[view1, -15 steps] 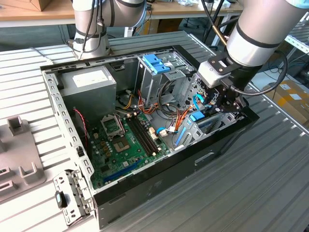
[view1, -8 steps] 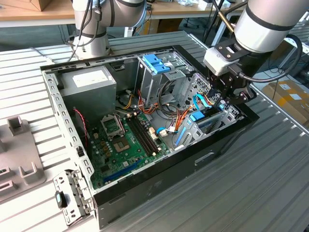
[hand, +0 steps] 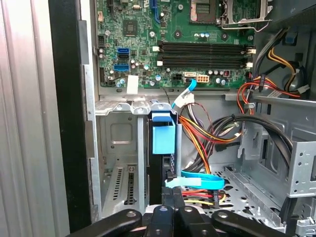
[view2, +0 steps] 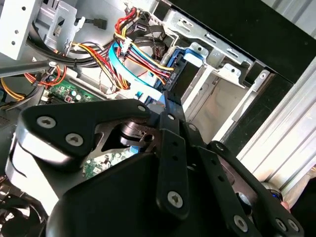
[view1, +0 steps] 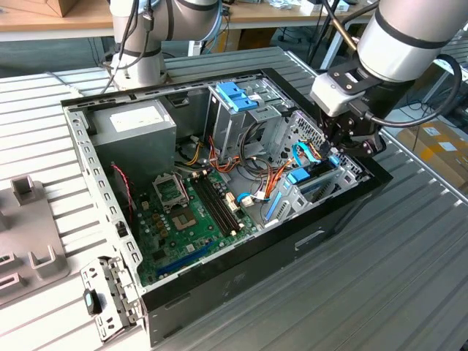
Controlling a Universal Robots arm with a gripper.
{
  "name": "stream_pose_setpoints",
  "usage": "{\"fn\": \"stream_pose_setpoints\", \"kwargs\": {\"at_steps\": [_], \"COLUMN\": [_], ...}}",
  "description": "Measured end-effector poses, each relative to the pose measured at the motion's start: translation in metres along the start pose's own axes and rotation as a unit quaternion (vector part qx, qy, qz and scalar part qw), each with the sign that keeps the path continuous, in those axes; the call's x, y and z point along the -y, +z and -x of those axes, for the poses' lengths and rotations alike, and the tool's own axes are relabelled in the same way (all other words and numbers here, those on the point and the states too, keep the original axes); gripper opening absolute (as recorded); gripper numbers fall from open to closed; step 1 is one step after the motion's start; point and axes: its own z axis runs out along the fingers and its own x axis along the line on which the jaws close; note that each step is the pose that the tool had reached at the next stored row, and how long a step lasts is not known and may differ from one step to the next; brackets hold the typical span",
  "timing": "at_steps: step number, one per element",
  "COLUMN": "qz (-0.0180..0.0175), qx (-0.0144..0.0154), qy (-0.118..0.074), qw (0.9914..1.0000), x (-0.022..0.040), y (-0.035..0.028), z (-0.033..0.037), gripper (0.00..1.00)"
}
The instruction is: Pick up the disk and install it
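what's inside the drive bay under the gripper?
The disk stands on edge in the silver drive bay, blue tab toward the motherboard. The gripper covers its near end; a blue cable lies beside it.

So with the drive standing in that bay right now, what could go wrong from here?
The blue cable and the coloured wire bundle lie right beside the disk, so they could get pinched or snagged. The gripper works close to the metal bay wall; a slight tilt might jam the disk.
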Motion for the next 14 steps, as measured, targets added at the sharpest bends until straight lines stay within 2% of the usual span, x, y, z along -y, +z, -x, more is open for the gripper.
{"fn": "stream_pose_setpoints", "kwargs": {"at_steps": [1,2,5,6,7,8,9,14], "qz": [0.0056,0.0130,0.0377,0.0460,0.0589,0.0659,0.0707,0.0712], "qx": [-0.0001,-0.0002,-0.0006,-0.0008,-0.0010,-0.0011,-0.0012,-0.0012], "qy": [0.001,0.001,0.004,0.005,0.006,0.007,0.007,0.007], "qw": [0.99998,0.99991,0.99928,0.99893,0.99825,0.99781,0.99747,0.99744], "x": [0.0000,-0.0002,-0.0002,-0.0002,-0.0003,-0.0003,-0.0003,-0.0003], "y": [0.0002,0.0003,0.0007,0.0007,0.0010,0.0012,0.0013,0.0014], "z": [-0.0007,-0.0011,-0.0012,-0.0012,-0.0013,-0.0013,-0.0013,-0.0013], "gripper": [0.11,0.11,0.11,0.11,0.11,0.11,0.11,0.11]}}
